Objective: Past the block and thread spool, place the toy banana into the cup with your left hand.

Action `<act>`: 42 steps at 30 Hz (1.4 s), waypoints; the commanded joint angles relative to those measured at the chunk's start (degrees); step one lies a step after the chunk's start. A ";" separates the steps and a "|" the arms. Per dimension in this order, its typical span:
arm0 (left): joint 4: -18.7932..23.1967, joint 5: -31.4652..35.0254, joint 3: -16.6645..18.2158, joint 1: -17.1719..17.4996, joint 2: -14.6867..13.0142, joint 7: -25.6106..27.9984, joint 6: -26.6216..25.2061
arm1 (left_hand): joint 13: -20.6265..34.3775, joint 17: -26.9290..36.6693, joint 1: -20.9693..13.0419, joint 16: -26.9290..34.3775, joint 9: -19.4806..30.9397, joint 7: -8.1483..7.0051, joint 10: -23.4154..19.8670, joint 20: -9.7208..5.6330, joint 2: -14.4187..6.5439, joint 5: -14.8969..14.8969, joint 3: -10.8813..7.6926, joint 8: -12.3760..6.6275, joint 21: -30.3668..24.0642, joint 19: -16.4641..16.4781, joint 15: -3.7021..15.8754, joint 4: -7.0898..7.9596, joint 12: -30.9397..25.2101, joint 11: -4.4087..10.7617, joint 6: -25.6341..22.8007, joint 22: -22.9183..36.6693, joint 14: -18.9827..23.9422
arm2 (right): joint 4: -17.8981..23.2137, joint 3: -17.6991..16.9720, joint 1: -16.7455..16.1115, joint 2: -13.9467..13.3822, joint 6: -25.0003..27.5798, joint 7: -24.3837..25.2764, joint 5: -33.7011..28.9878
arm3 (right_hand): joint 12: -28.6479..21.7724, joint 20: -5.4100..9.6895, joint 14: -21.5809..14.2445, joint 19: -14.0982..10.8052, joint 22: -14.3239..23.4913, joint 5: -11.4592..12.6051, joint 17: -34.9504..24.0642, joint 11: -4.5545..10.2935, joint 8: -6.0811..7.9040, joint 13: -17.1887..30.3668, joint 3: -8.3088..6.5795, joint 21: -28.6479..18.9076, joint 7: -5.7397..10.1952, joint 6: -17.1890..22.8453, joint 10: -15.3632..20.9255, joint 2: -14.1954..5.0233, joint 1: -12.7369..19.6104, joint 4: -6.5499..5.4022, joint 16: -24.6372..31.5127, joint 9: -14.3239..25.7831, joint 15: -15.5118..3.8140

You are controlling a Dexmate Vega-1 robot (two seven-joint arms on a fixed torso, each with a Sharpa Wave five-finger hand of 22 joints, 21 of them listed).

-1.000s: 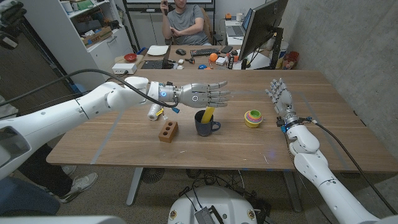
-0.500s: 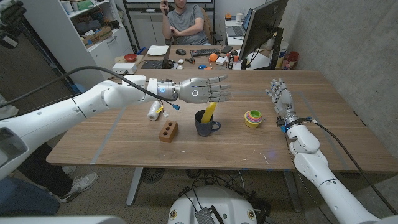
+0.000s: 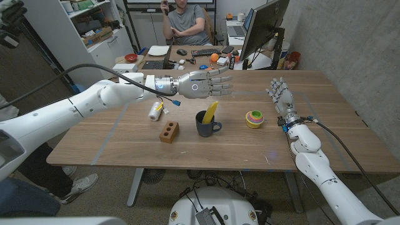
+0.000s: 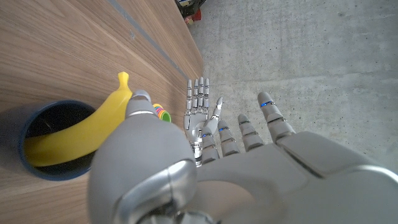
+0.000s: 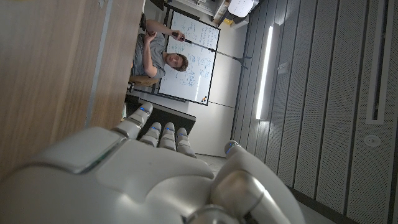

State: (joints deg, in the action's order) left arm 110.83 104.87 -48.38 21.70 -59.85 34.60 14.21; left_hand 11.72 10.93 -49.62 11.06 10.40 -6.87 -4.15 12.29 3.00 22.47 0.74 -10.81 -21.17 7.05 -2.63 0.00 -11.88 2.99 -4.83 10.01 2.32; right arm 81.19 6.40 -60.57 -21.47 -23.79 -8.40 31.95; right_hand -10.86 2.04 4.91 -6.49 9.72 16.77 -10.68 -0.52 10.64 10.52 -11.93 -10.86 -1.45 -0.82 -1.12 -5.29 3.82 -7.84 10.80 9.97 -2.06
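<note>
The yellow toy banana (image 3: 210, 110) leans inside the dark blue cup (image 3: 205, 125) at the table's middle; the left wrist view has the banana (image 4: 81, 134) in the cup (image 4: 37, 149) too. My left hand (image 3: 203, 85) hovers above and behind the cup, fingers spread, holding nothing. The brown block (image 3: 169, 132) lies left of the cup, and the white thread spool (image 3: 154, 111) lies behind the block. My right hand (image 3: 280, 95) is held level over the table's right, fingers apart and empty; it also shows as the right hand (image 4: 200, 118) in the left wrist view.
A stack of coloured rings (image 3: 254, 118) sits right of the cup. A person (image 3: 185, 22) sits behind the table near a desk with a keyboard and monitor (image 3: 262, 25). Shelving stands at the back left.
My left hand has risen and drawn back away from the cup. The banana, in the cup earlier, still leans to the right against the rim.
</note>
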 commanded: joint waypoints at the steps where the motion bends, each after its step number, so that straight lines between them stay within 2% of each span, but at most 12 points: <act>1: -0.13 -6.61 2.99 1.16 0.31 -0.83 0.46 | -0.04 0.03 0.79 0.29 -0.03 -0.36 0.10 0.10 -0.13 0.45 0.46 -0.10 0.21 0.54 0.07 0.24 -0.17 -0.19 0.01 0.26 0.02 | -0.40 0.00 0.36 0.16 -0.06 -0.14 -0.11 | -0.14 1.27 -0.05 0.26 0.16 0.23 -0.01 0.24 0.13 0.12 0.09 -0.19 -0.03 0.24 0.21 -0.48 0.51 0.01 0.15 0.26 0.21; 2: 0.10 -3.00 2.84 1.72 0.19 0.16 -2.21 | -0.05 0.03 0.84 0.29 -0.03 -0.30 0.15 0.10 -0.15 0.49 0.50 -0.06 0.23 0.57 0.04 0.28 -0.16 -0.28 0.09 0.26 0.02 | -0.45 0.02 0.40 0.12 -0.08 -0.30 -0.08 | -0.14 1.22 -0.04 0.26 0.16 0.23 -0.01 0.17 0.13 0.12 0.10 -0.19 -0.07 0.24 0.23 -0.47 0.50 0.00 0.15 0.26 0.23; 9: -0.22 -10.86 5.02 2.06 0.69 -1.79 0.26 | -0.09 0.02 1.31 0.27 -0.03 -0.50 0.26 0.09 -0.30 0.80 0.88 0.04 0.40 0.87 0.16 0.65 -0.16 -0.19 0.23 0.28 0.03 | -0.29 0.01 0.37 0.17 -0.20 -0.19 -0.18 | -0.14 1.24 -0.08 0.32 0.16 0.24 -0.01 0.19 0.13 0.12 0.13 -0.18 -0.06 0.26 0.24 -0.47 0.49 0.00 0.16 0.26 0.25; 10: -0.23 -6.62 4.80 2.62 0.69 -0.07 -2.87 | -0.09 0.02 1.36 0.28 -0.04 -0.59 0.31 0.09 -0.32 0.84 0.93 0.02 0.42 0.90 0.22 0.69 -0.14 -0.20 0.19 0.28 0.04 | -0.21 0.01 0.39 0.14 -0.09 -0.20 -0.14 | -0.14 1.29 -0.08 0.29 0.16 0.24 -0.01 0.20 0.13 0.12 0.14 -0.20 -0.05 0.26 0.24 -0.47 0.49 -0.01 0.16 0.26 0.22; 12: -0.53 -10.65 5.42 2.43 0.96 -1.23 -0.88 | -0.10 0.03 1.48 0.29 -0.04 -0.67 0.26 0.10 -0.36 0.89 0.99 0.03 0.45 0.95 0.35 0.78 -0.17 -0.11 0.19 0.28 0.07 | -0.23 0.02 0.39 0.20 -0.18 -0.25 -0.08 | -0.12 1.31 -0.04 0.32 0.16 0.25 -0.01 0.23 0.13 0.12 0.15 -0.19 -0.02 0.25 0.19 -0.47 0.49 -0.01 0.14 0.26 0.19; 14: -0.85 -8.16 5.53 2.99 1.20 0.32 -3.53 | -0.10 0.03 1.62 0.31 -0.03 -0.79 0.24 0.10 -0.42 0.94 1.07 0.04 0.48 1.02 0.46 0.88 -0.19 -0.04 0.20 0.28 0.13 | -0.24 0.09 0.38 0.10 -0.40 -0.18 -0.42 | -0.12 1.34 -0.08 0.34 0.16 0.25 -0.01 0.18 0.13 0.12 0.17 -0.19 -0.04 0.25 0.20 -0.47 0.49 -0.01 0.16 0.26 0.23; 16: -1.34 -13.94 6.48 2.96 1.62 -0.98 -1.27 | -0.11 0.05 1.94 0.32 -0.03 -0.90 0.19 0.10 -0.62 1.04 1.20 0.05 0.52 1.18 0.55 1.14 -0.22 0.08 0.22 0.29 0.15 | -0.20 0.14 0.39 0.08 -0.24 -0.28 -0.31 | -0.12 1.36 -0.05 0.36 0.16 0.25 -0.01 0.18 0.11 0.12 0.17 -0.19 -0.04 0.22 0.19 -0.48 0.48 -0.02 0.15 0.26 0.20; 19: -1.29 -11.22 6.58 3.44 1.54 0.56 -3.49 | -0.12 0.06 2.26 0.35 -0.02 -0.90 0.21 0.10 -0.80 1.12 1.33 0.06 0.56 1.32 0.60 1.38 -0.23 0.04 0.21 0.30 0.21 | 0.02 0.20 0.27 0.01 -0.48 -0.31 -0.48 | -0.11 1.35 -0.06 0.38 0.16 0.26 -0.01 0.18 0.12 0.12 0.19 -0.19 -0.08 0.25 0.18 -0.48 0.49 -0.02 0.15 0.26 0.22; 21: -1.39 -15.69 7.31 3.45 1.54 -0.17 -1.33 | -0.13 0.07 2.52 0.37 -0.02 -0.99 0.16 0.10 -0.95 1.19 1.43 0.06 0.60 1.44 0.68 1.58 -0.26 -0.05 0.21 0.31 0.27 | 0.34 0.11 0.09 0.08 -0.34 0.04 -0.35 | -0.11 1.35 -0.05 0.39 0.16 0.26 -0.01 0.21 0.12 0.12 0.20 -0.19 -0.06 0.24 0.18 -0.48 0.49 -0.02 0.15 0.26 0.22; 31: -1.19 -18.02 9.67 5.64 1.92 1.86 -4.18 | -0.19 0.13 4.69 0.52 0.00 -1.90 -0.31 0.09 -2.23 1.58 2.21 -0.05 0.84 2.38 1.62 3.24 -0.50 0.58 -0.17 0.34 0.74 | 1.58 0.08 -0.78 -0.20 -0.24 0.62 -0.24 | -0.10 1.37 -0.06 0.44 0.16 0.28 -0.01 0.21 0.10 0.12 0.24 -0.19 -0.05 0.21 0.16 -0.48 0.49 -0.02 0.15 0.26 0.20; 37: -1.12 -22.65 11.59 7.15 2.87 2.80 -5.32 | -0.27 0.24 8.63 0.65 -0.04 -3.18 -1.33 0.04 -5.90 1.32 2.78 -0.24 1.35 3.59 2.65 6.45 -0.84 1.40 -1.37 0.36 1.28 | 2.10 0.17 -1.37 -0.51 -0.73 0.76 -0.58 | -0.11 1.34 -0.03 0.44 0.16 0.30 -0.01 0.11 0.11 0.12 0.27 -0.20 -0.07 0.23 0.18 -0.48 0.49 -0.02 0.13 0.26 0.20; 42: -0.75 -26.43 12.79 7.71 2.94 1.49 -4.36 | -0.33 0.27 10.89 0.62 -0.11 -3.07 -1.71 0.01 -11.70 0.69 1.63 -0.14 2.06 4.21 2.46 8.72 -0.85 1.04 -2.07 0.40 1.60 | 2.73 0.10 -1.90 -0.51 -0.71 0.92 -0.02 | -0.11 1.32 -0.02 0.50 0.16 0.30 -0.01 0.17 0.11 0.12 0.35 -0.19 -0.03 0.24 0.19 -0.41 0.45 -0.04 0.13 0.26 0.22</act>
State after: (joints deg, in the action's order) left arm 109.81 86.02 -38.35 27.68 -57.62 36.13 9.66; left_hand 11.43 11.08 -39.41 11.50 10.15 -9.75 -5.17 11.99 -5.72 23.57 2.90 -10.81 -19.47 10.63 -0.24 7.49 -12.53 4.01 -6.45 10.29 3.58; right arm 82.70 6.49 -61.43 -21.70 -24.22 -7.95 31.63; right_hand -10.86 2.04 4.91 -6.07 9.72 16.77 -10.68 -0.52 10.63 10.52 -11.86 -10.86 -1.44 -0.82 -1.13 -5.29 3.82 -7.76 10.80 9.98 -2.05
